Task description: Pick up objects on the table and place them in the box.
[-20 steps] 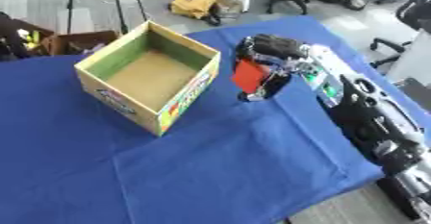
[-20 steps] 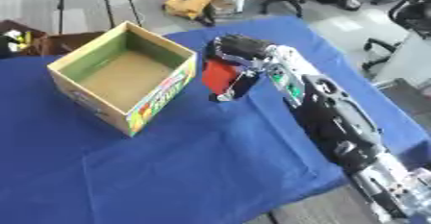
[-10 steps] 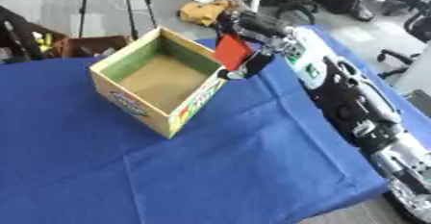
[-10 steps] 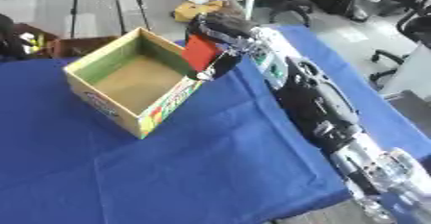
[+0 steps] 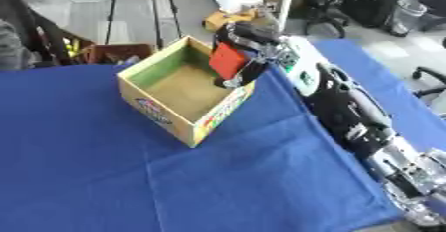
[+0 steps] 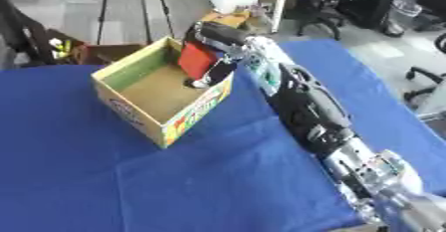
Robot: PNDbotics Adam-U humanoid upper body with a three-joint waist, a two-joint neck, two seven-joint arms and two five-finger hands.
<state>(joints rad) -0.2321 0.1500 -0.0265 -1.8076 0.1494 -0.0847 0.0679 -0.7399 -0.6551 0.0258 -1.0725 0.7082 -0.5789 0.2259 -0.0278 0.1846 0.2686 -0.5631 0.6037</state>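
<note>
- Reaching in from the lower right, the right arm [image 5: 348, 111] stretches across the blue cloth [image 5: 104, 166] to the box [image 5: 174, 109].
- The right hand [image 5: 247, 42] hangs over the box's far-right rim, its fingers curled round a red block [image 5: 228, 60].
- The block is flat-sided and tilted, held above the rim, its lower edge just inside the opening; it does not rest on the box floor.
- The box is open-topped cardboard, with a brown floor, a green inner wall on the far left side and bright printed lettering on the outer walls.
- It sits askew on the cloth, one corner pointing toward the camera, in the upper middle of the table.
- Nothing else can be made out lying inside the box.
- The left hand shows in neither view.
- Behind the table, a dark tripod [image 5: 157, 7] stands on the grey floor, with a brown crate [image 5: 109, 53] just beyond the cloth's far edge.
- Office chairs [image 6: 327, 2] stand further back on the right.
</note>
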